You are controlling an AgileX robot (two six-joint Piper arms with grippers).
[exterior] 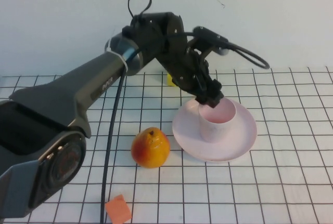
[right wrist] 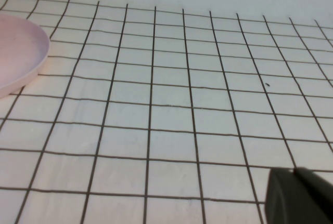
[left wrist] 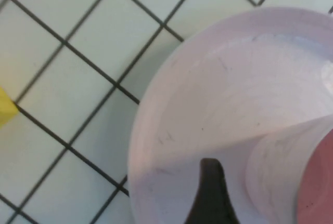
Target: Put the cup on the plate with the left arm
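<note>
The pale pink cup [exterior: 218, 122] stands upright on the pale pink plate [exterior: 244, 141], a little left of its middle. My left gripper [exterior: 210, 98] hovers at the cup's far left rim, open. In the left wrist view one black finger [left wrist: 210, 193] sits outside the cup wall [left wrist: 276, 167] with a small gap between them; the other finger is out of view. The plate [left wrist: 218, 78] fills most of that view. My right gripper [right wrist: 299, 198] shows only as a dark block low over the gridded table, to the right of the plate [right wrist: 18, 52].
An orange-yellow pear [exterior: 150, 147] stands just left of the plate. An orange block [exterior: 118, 209] lies near the front edge. A yellow block [exterior: 169, 80] sits behind the left arm and also shows in the left wrist view [left wrist: 4, 107].
</note>
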